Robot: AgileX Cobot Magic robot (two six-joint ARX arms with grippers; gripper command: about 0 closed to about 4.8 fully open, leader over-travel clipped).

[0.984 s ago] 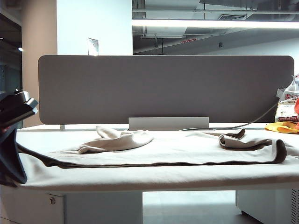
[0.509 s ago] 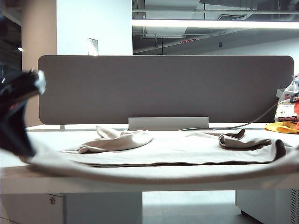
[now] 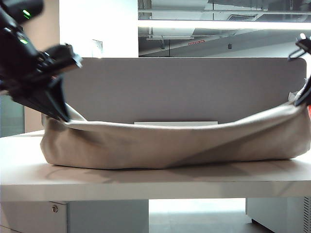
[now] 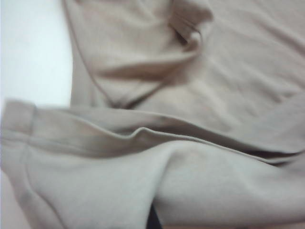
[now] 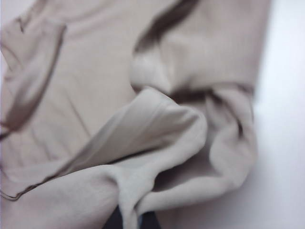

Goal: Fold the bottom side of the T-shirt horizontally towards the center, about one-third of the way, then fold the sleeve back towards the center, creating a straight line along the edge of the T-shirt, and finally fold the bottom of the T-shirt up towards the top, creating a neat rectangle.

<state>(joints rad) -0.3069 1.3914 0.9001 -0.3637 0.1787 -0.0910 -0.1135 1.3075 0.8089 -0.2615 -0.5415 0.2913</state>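
Observation:
The beige T-shirt (image 3: 165, 143) has its near edge lifted off the table and sags like a hammock between the two grippers. My left gripper (image 3: 62, 115) is raised at the left of the exterior view, shut on one corner of that edge. At the far right my right gripper (image 3: 302, 99) holds the other corner, also shut. In the left wrist view the T-shirt (image 4: 190, 181) covers the left gripper (image 4: 152, 222), leaving only a dark sliver. In the right wrist view the T-shirt (image 5: 95, 105) bunches into the right gripper (image 5: 129, 220), pinched between dark fingers. The sleeves are hidden in the exterior view.
The white table (image 3: 146, 184) runs across the exterior view, with its front edge facing the camera. A grey partition panel (image 3: 184, 87) stands along the table's back. Bare white tabletop (image 4: 33, 52) shows beside the shirt, and again in the right wrist view (image 5: 286, 119).
Both grippers have risen, carrying the shirt's near edge up from the table's front edge. The lifted cloth now hides the sleeves and the flat part behind it.

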